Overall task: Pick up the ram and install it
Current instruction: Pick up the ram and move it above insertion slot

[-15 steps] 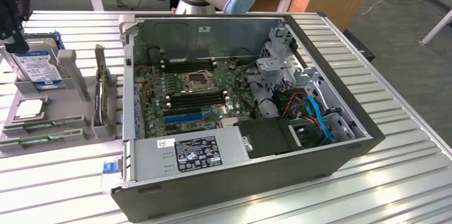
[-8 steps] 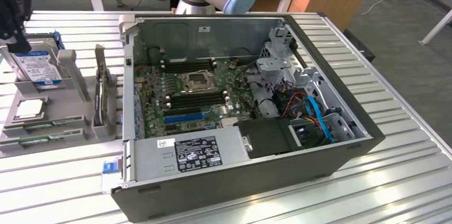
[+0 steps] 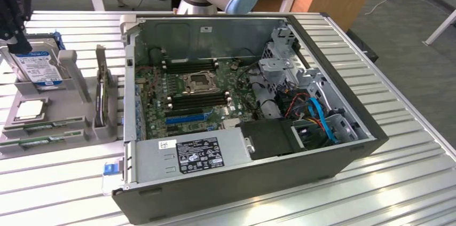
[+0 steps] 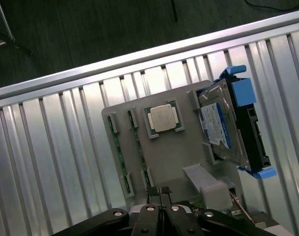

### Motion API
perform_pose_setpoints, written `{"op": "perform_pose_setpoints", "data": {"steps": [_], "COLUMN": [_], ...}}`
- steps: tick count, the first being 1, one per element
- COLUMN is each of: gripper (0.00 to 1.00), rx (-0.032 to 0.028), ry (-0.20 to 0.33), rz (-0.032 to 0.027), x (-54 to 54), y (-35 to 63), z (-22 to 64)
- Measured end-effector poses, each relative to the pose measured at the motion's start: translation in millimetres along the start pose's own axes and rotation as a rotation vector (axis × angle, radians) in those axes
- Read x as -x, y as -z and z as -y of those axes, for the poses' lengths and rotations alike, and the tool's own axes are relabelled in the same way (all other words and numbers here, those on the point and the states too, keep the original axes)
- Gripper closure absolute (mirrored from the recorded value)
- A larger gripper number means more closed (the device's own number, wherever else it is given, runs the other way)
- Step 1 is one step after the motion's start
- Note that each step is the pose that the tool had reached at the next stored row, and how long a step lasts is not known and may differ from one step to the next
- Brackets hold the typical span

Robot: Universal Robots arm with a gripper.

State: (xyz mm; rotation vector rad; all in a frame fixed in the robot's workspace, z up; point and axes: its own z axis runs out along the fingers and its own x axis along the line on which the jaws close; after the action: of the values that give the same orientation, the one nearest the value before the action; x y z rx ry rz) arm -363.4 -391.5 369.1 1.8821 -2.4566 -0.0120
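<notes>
Approach step: the gripper (image 4: 159, 191), fingers pinched together and empty, hovers over the holder (image 4: 164, 160). The ram (image 4: 120, 157) stands in slots along the holder's edge, beside the processor (image 4: 162, 118). Gripping calls for opened fingers straddling its thin edge. The drive (image 4: 223, 128) rises at the opposite edge; bare bench (image 4: 51, 162) flanks the ram.

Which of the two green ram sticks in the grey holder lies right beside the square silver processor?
The inner ram stick, next to the processor; the other ram stick lies along the holder's outer edge, one slot farther away.
</notes>
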Motion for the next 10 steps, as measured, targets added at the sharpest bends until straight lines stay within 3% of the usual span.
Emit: {"op": "perform_pose_setpoints", "data": {"steps": [10], "gripper": [0.90], "rx": [-0.0050], "ry": [0.156], "rz": [-0.0054], "x": [0.0], "y": [-0.2], "z": [0.0]}}
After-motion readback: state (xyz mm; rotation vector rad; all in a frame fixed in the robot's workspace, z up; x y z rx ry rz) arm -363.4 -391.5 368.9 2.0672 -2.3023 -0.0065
